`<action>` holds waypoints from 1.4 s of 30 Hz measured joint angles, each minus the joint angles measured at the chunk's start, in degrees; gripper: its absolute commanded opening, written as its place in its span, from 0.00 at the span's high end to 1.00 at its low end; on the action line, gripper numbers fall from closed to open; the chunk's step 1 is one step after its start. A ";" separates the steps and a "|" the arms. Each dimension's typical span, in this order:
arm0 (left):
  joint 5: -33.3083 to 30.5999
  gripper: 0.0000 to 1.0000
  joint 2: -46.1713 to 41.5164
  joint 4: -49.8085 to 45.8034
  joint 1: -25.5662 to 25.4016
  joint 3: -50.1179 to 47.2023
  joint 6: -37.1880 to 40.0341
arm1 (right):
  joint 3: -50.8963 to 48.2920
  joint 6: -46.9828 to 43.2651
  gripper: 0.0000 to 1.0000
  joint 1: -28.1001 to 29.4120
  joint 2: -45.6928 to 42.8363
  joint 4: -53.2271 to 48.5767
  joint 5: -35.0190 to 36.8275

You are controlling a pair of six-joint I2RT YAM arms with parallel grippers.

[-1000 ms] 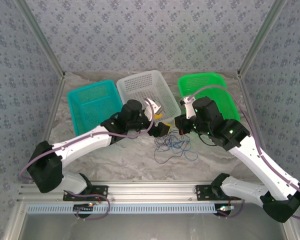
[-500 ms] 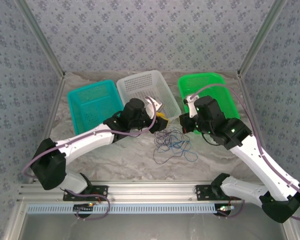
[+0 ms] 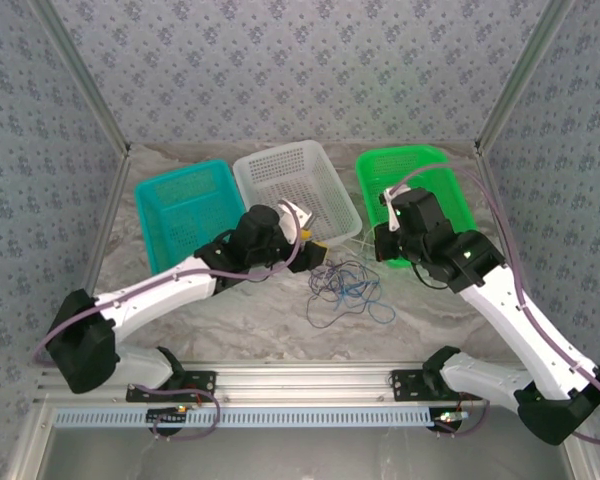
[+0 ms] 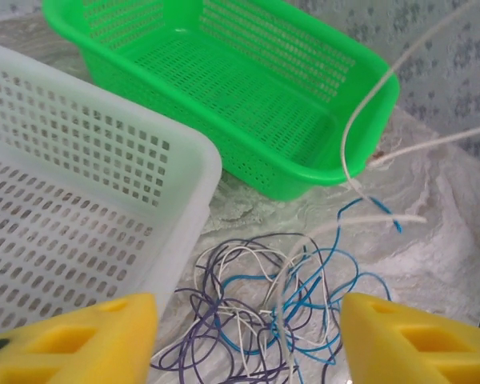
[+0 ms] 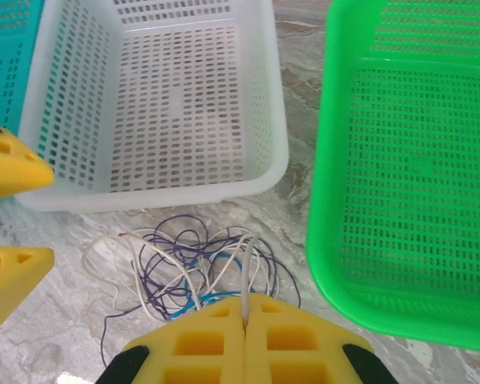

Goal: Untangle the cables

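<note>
Separation looks to be the step in hand. My left gripper stands spread and empty over the cables, which lie knotted on the table just near of the white basket. My right gripper pinches a whitish cable. Next I need a counter-hold on the heap. The near table offers room, while the green basket crowds the right.

Teal basket, white basket, green basket line the marbled table.
</note>
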 measured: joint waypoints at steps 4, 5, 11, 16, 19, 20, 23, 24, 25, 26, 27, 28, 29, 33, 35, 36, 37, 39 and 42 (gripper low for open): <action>-1.77 0.27 -2.43 0.87 0.00 -0.31 1.31 | -0.07 -0.98 0.95 0.00 0.79 2.01 -5.40; -2.08 0.27 -2.69 1.16 0.00 -0.31 1.75 | -0.09 -1.05 0.96 0.00 0.83 2.62 -6.49; -1.20 0.27 -1.92 0.96 0.00 -0.31 4.33 | -0.07 0.28 0.97 -2.67 0.94 4.35 -10.43; 0.59 0.26 0.20 0.81 0.00 -0.70 5.14 | -0.07 1.73 0.97 -4.83 0.81 5.66 -13.77; 1.84 0.27 1.73 1.46 0.00 -0.85 5.16 | -0.09 2.25 0.96 -5.44 0.33 6.23 -15.93; 1.97 0.27 2.36 1.86 0.00 -0.85 5.16 | -0.09 2.27 0.96 -5.68 0.13 6.40 -16.65; 2.01 0.28 4.61 2.69 0.00 -0.83 5.14 | -0.17 2.43 0.96 -6.40 -0.59 7.19 -18.88; 1.99 0.28 5.64 2.84 0.00 -0.83 5.14 | -0.20 2.45 0.96 -6.62 -0.87 7.37 -19.58; 1.97 0.29 6.51 2.89 0.00 -0.83 5.14 | -0.22 2.45 0.96 -6.78 -1.07 7.41 -20.11; 1.97 0.29 7.26 2.97 0.00 -0.83 5.14 | -0.31 2.45 0.96 -7.04 -1.33 7.50 -20.59; 1.99 0.32 8.07 3.13 0.00 -0.83 5.16 | -0.44 2.45 0.96 -7.34 -1.60 7.52 -21.09; 2.01 0.36 8.70 3.26 0.00 -0.83 5.07 | -0.68 2.45 0.96 -7.65 -1.86 7.52 -21.53; 2.10 0.43 9.29 3.37 0.00 -0.83 4.98 | -0.98 2.47 0.96 -8.07 -2.16 7.52 -21.99; 4.02 0.95 10.34 3.37 0.00 -0.61 4.90 | -2.01 3.04 0.92 -9.94 -2.97 7.54 -23.80; 4.81 1.00 10.34 3.37 0.00 0.28 4.85 | -2.51 3.67 0.85 -10.71 -3.15 8.04 -24.13; 5.03 1.00 10.34 3.39 0.00 0.85 4.74 | -2.97 3.89 0.77 -11.08 -3.19 8.11 -24.24; 5.11 1.00 10.16 3.39 0.00 1.53 4.33 | -3.56 4.31 0.70 -11.43 -3.17 8.09 -24.33; 5.03 1.00 9.20 3.15 0.00 2.36 4.28 | -4.28 4.63 0.54 -12.17 -2.47 7.72 -24.24; 4.79 1.00 6.58 1.70 0.00 3.63 4.28 | -5.14 5.29 0.34 -12.66 -0.46 6.95 -23.12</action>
